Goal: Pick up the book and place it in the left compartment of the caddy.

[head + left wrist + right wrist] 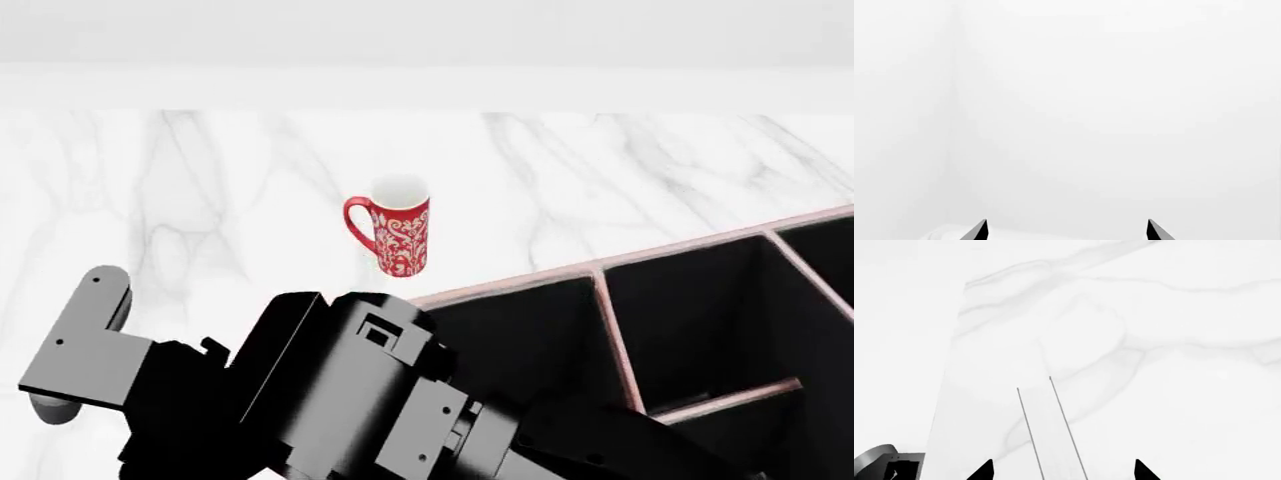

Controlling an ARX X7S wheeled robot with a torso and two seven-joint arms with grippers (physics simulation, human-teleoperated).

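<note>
The book is in view only in the right wrist frame. The caddy [694,245], reddish-brown with pale trim and black-lined sections, fills the lower right of the head view. Its left compartment [534,335] is partly covered by a black robot arm [347,400]. In the left wrist view my left gripper [1067,231] is open, with only a white wall between its tips. My right gripper [1061,471] is open in the right wrist view, over white marble and the upright book, its covers two thin grey lines. No fingers can be made out in the head view.
A red mug [394,235] with a white pattern stands upright on the marble table [200,200], just beyond the caddy's far-left corner. A white wall runs behind the table. A grey robot part [884,465] shows at the edge of the right wrist view.
</note>
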